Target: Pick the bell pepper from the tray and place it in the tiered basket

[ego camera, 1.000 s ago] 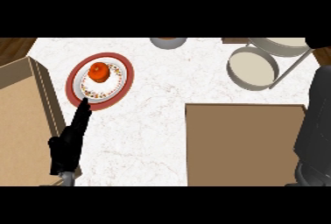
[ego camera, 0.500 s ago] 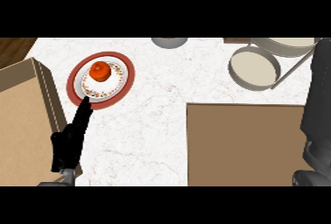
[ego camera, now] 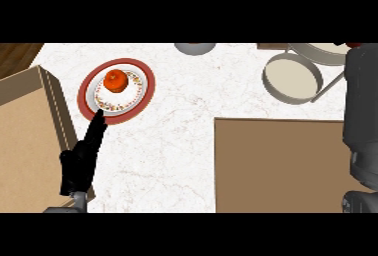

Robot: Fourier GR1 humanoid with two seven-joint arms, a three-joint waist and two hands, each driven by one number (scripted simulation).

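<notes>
The counter is white stone with faint marbling, seen from steeply above. At its left edge sits a tan box (ego camera: 26, 140) with flat, matte sides. Just beside it the left hand (ego camera: 78, 167) comes up from below, black, its fingers (ego camera: 94, 131) straight and held together like a pointer, the tip at the near rim of the tray (ego camera: 87, 87). The tray is round with a glossy red rim, and it holds a white plate (ego camera: 130, 98) with a speckled border. Something else sits on that plate, small, rounded and orange-red, towards the far side.

To take it well, I'd say the hand should pass over the rim, spread its fingers and thumb, and close round its sides, since a smooth round thing may roll.

A grey bowl (ego camera: 194, 48) shows at the top. A plain brown board (ego camera: 288, 165) fills the lower middle. Far right stands the tiered basket (ego camera: 266, 79), cream bowls with grey rims on thin struts. The grey right forearm (ego camera: 362, 115) runs up the edge, but I can't see its hand.
</notes>
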